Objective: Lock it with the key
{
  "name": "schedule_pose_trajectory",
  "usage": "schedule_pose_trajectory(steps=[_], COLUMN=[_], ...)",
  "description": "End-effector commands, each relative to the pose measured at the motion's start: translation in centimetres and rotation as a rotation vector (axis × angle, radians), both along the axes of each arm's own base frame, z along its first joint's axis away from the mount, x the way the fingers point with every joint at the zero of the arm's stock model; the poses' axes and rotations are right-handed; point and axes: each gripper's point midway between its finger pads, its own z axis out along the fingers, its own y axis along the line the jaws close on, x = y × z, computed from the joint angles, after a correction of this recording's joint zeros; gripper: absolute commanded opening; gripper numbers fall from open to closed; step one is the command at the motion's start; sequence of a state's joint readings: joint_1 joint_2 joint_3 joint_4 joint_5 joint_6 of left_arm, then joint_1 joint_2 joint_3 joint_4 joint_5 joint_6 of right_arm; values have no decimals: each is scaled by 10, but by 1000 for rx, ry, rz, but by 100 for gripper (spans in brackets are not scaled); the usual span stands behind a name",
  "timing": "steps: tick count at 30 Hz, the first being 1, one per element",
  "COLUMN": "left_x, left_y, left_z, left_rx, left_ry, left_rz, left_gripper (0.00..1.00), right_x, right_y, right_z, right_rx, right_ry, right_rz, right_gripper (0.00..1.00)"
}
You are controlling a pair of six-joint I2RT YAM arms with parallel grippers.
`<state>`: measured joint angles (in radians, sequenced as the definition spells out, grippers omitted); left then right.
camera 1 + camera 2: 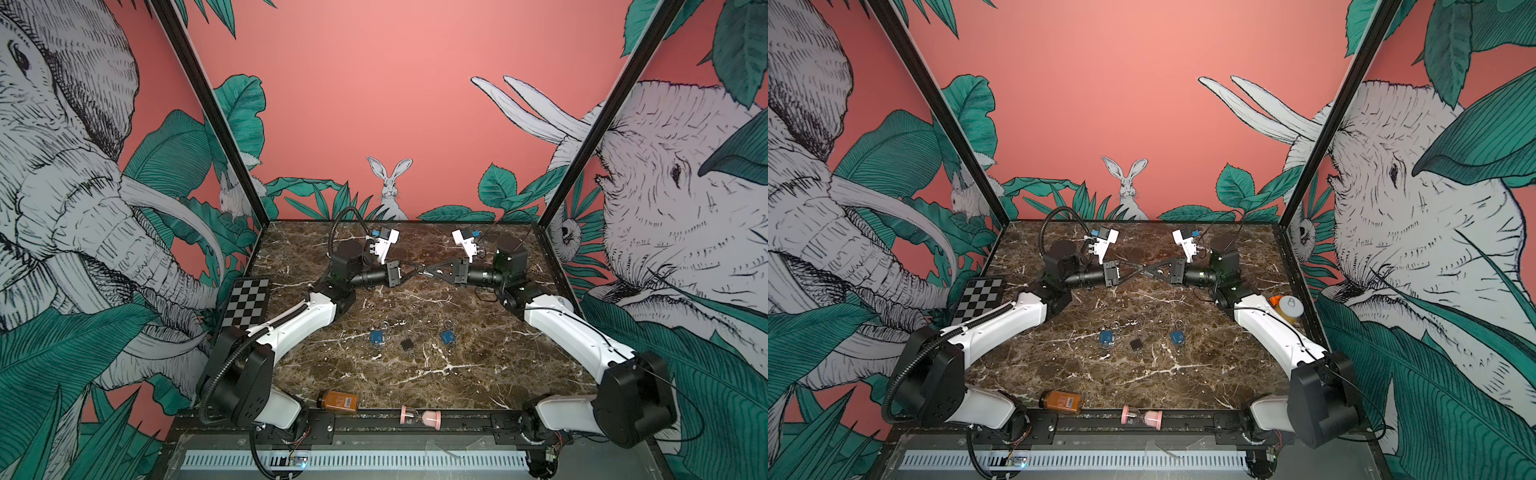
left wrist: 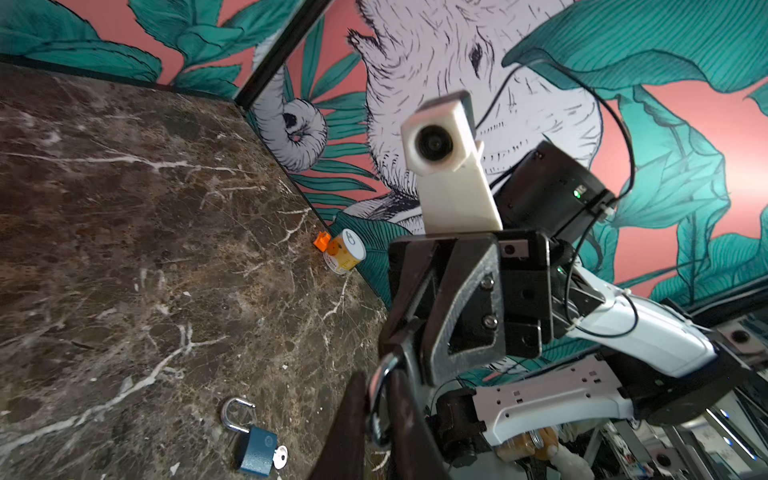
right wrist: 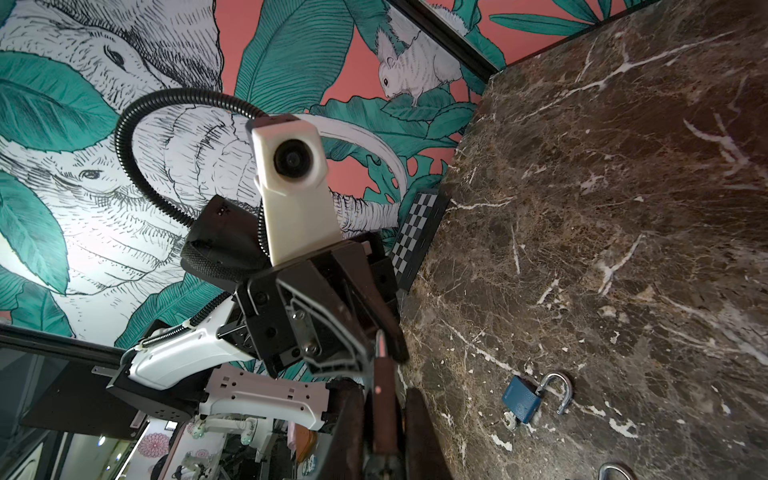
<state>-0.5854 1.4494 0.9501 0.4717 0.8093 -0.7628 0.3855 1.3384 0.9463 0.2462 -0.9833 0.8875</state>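
Both grippers meet tip to tip above the back middle of the marble table (image 1: 415,374). Between them hangs a small padlock (image 1: 423,272), seen in both top views. My left gripper (image 2: 382,399) has its fingers closed round the padlock's silver shackle (image 2: 380,374). My right gripper (image 3: 384,407) is shut on the padlock's dark reddish-brown body (image 3: 382,386). The key of this padlock is hidden. On the table lie two open blue padlocks (image 1: 377,336) (image 1: 447,336) with keys in them, and a black padlock (image 1: 407,344) between them.
A brown bottle (image 1: 338,401) and a pink hourglass (image 1: 420,417) lie at the front edge. A checkerboard (image 1: 245,303) leans at the left wall. A yellow can (image 1: 1289,307) and an orange piece (image 1: 1276,300) stand by the right wall.
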Motion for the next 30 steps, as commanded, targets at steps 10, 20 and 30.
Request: schedule_pose_trajectory(steps=[10, 20, 30], left_x=[-60, -61, -22], left_y=[-17, -18, 7], left_z=[49, 48, 49], left_rx=[-125, -142, -237], left_ry=[-128, -100, -47], left_rz=[-272, -280, -86], left_gripper=[20, 0, 0], right_x=[-9, -6, -11], right_y=[-15, -17, -20], right_z=[-4, -4, 16], right_rx=[-17, 3, 102], right_ry=[-39, -35, -60], right_rz=[-31, -31, -11], right_gripper=[0, 0, 23])
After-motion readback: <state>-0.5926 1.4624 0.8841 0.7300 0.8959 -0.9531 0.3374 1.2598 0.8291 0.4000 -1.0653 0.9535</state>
